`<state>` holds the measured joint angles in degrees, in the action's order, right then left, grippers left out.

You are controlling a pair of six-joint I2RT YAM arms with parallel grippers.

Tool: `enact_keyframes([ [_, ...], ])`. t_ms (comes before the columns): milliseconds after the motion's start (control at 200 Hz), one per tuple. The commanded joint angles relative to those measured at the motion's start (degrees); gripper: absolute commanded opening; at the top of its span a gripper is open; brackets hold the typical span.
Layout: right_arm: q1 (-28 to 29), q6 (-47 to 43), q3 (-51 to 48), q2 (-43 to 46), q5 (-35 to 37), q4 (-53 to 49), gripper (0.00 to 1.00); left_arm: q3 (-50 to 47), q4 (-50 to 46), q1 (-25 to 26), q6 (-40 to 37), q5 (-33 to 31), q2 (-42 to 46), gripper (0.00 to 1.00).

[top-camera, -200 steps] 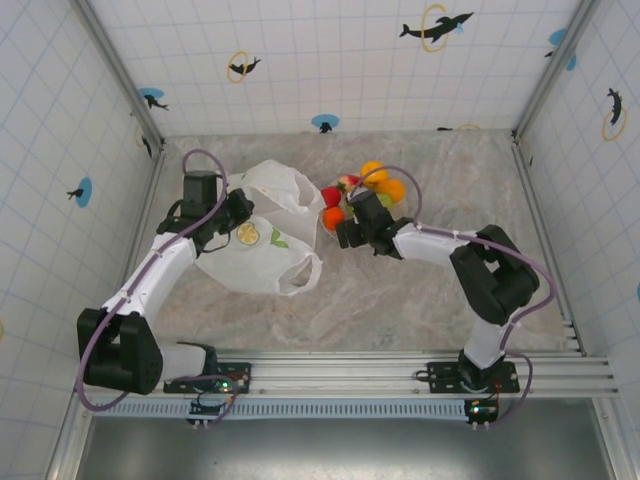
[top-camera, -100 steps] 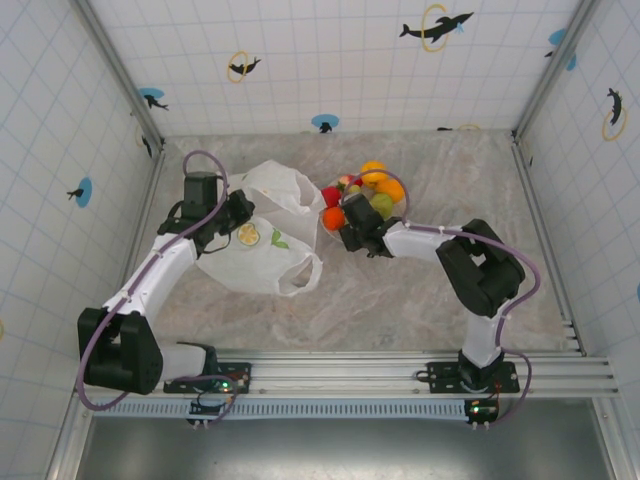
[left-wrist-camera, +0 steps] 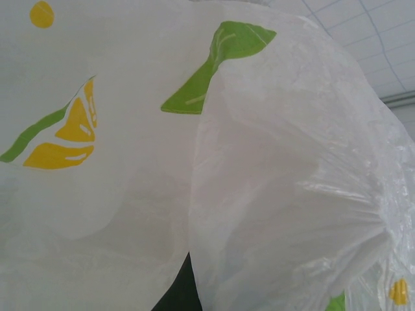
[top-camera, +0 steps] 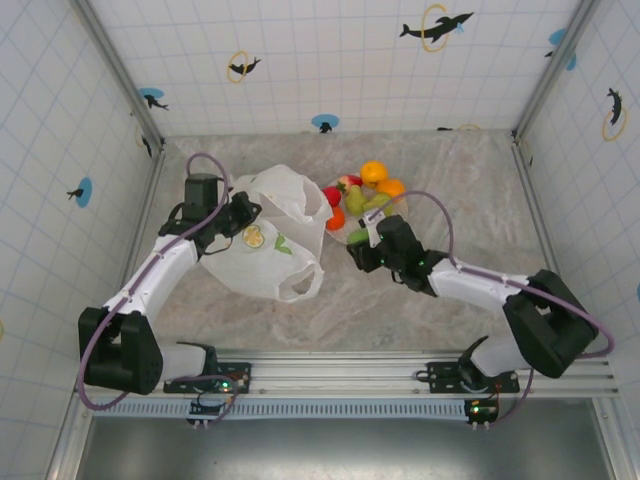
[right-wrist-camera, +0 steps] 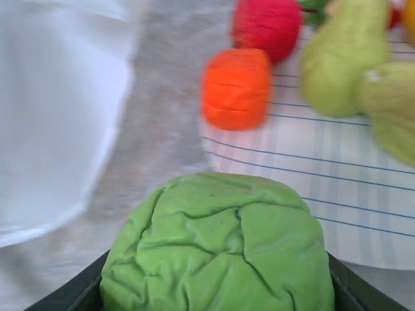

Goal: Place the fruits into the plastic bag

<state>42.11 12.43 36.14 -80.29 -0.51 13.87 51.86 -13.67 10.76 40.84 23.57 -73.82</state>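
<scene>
The right gripper point(top-camera: 361, 240) is closed on the green fruit point(right-wrist-camera: 217, 256), a round one with wrinkled skin. It has pulled back from the plate point(right-wrist-camera: 337, 194) toward the lower centre of the top view; a second ago it was at the plate's left edge. The left gripper point(top-camera: 240, 212) grips the upper edge of the bag point(top-camera: 275, 255), which stands much as before, left of centre. The bag is white, thin and crinkled, printed with lemon slices and green leaves. An orange fruit point(right-wrist-camera: 235, 87), a red apple point(right-wrist-camera: 267, 26) and a pear point(right-wrist-camera: 343, 55) lie at the plate.
</scene>
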Motion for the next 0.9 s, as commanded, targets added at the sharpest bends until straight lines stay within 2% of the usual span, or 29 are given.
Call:
enact_keyframes([
  [0, 1.92, 7.41, -4.23, -0.20, -10.83, 18.69, 0.58, -1.08, 1.89, -0.03, 3.27, 2.91, 2.00, 0.00],
  [245, 8.26, 7.35, -0.47, -7.07, -12.21, 25.52, 0.57, -1.39, 2.41, 1.75, 6.24, 2.81, 3.10, 0.00],
  [525, 8.12, 13.58, 3.32, -16.63, -6.90, 34.60, 0.56, -1.63, 3.98, 2.99, 10.69, 7.33, 3.19, 0.00],
  [691, 8.58, 21.73, 5.83, -20.17, -0.61, 36.74, 0.55, -1.85, 3.63, 3.65, 13.33, 8.15, 3.48, 0.00],
  [896, 10.60, 36.20, 11.83, -23.78, 9.82, 28.30, 0.55, -5.90, 9.66, 4.60, 20.76, 10.94, 3.38, 0.00],
])
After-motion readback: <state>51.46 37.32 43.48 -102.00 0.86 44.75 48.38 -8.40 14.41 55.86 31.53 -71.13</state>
